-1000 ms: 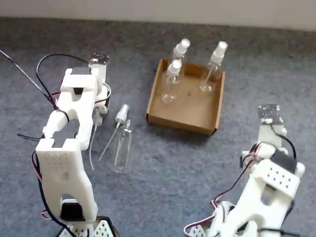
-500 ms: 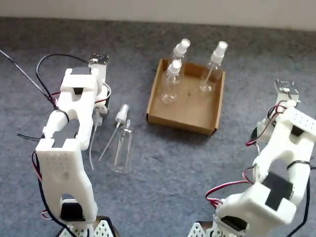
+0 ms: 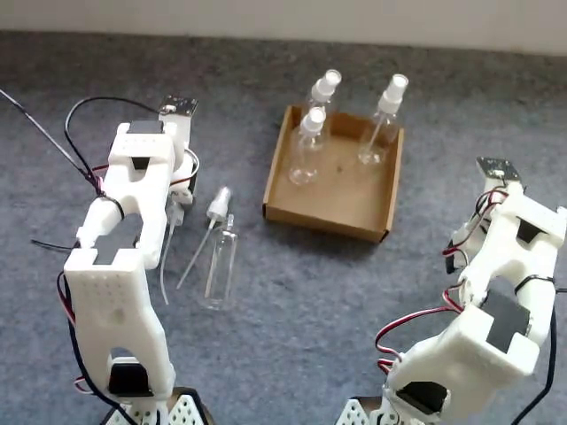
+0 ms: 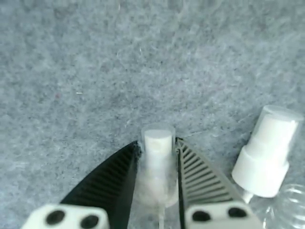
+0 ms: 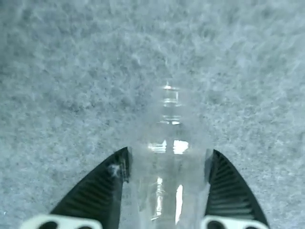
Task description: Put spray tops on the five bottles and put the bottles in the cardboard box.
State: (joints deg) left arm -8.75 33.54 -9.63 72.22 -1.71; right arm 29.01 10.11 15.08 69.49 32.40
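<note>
**A:** Bottles: three are standing in the cardboard box with spray tops on: the front bottle, the back bottle and the right-side bottle. I'm counting those as done.

**B:** Is the back one really sitting inside?

**A:** Its base is hiding behind the front bottle, so I'm judging it as inside, not certain.

**B:** And the other two?

**A:** The fourth bottle is lying flat on the carpet, off the box's left side, neck bare. A loose spray top is lying just beside its neck, dip tube trailing alongside.

**B:** Fifth?

**A:** The right gripper is open around the fifth bottle, fingers on both sides of the clear body, with no top on the neck. In the high view that arm is sitting to the right of the box.

**B:** Left arm?

**A:** The left gripper is pinching the held spray top between closed fingers, hanging over the carpet near the loose spray top and the fourth bottle.

**B:** So how's progress looking?

**A:** I'm calling it three of five finished. Two tops are waiting to go on and two bottles are waiting to go into the box. The held spray top and the fifth bottle are probably pairing up next, but I'm only guessing.
</note>
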